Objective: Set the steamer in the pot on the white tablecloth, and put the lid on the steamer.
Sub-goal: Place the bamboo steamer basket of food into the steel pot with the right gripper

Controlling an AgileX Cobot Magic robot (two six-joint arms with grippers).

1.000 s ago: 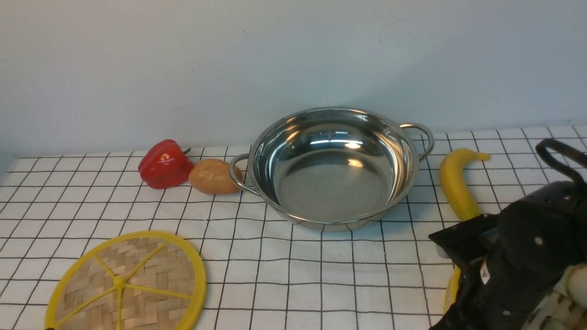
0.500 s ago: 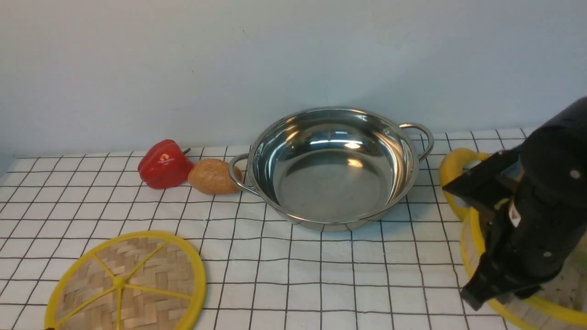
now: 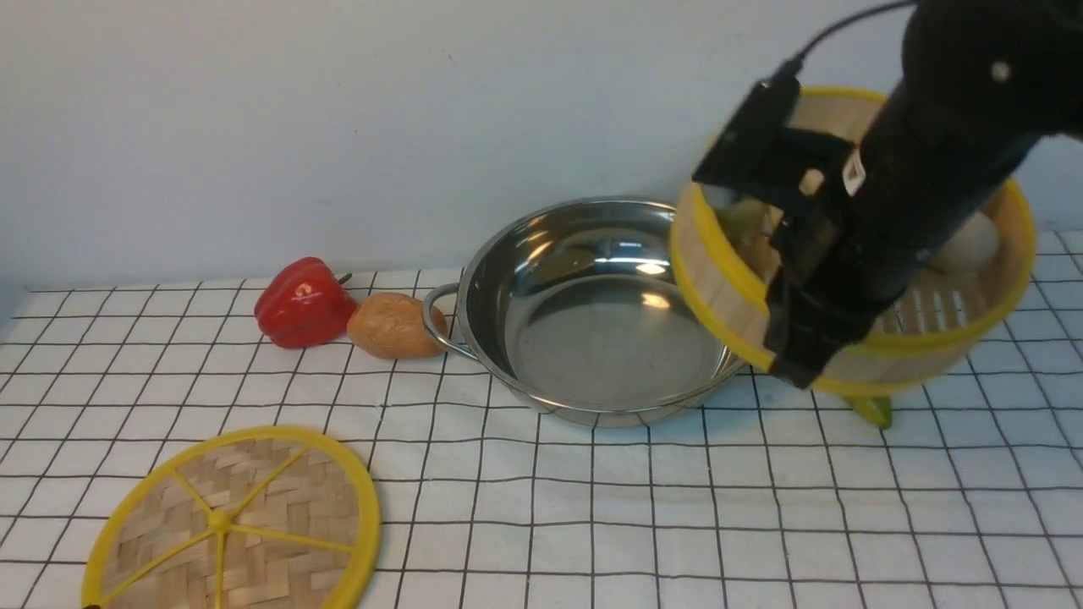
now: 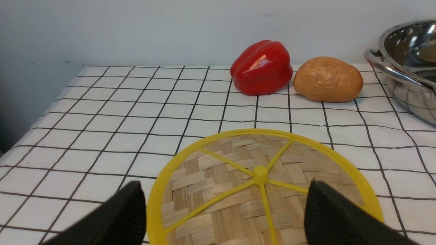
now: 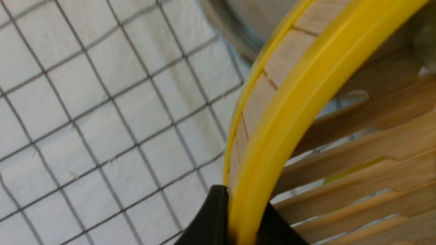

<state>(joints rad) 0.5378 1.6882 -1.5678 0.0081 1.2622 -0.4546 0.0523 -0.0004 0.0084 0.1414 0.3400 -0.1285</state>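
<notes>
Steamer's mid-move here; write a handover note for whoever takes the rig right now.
Right gripper: closed on the rim of the steamer, which is off the cloth.
Left gripper: open, at the lid, not gripping it.
Pot: upright on the tablecloth, nothing in it.
Done: steamer picked up.
Left: lower steamer into pot, then put lid on steamer.

Back wall (image 3: 254,127): plain, pale blue-grey, used as landmark. 1 small dark mark seen on it, plus faint scuffs. Flat work surface (image 3: 525,507) set directly in front of wall, covered in white cloth with thin black grid; creases visible. At the wall's left end, a darker grey-blue area (image 4: 30,88) is seen beyond the surface's edge. Wall softly lit, shading uneven.
</notes>
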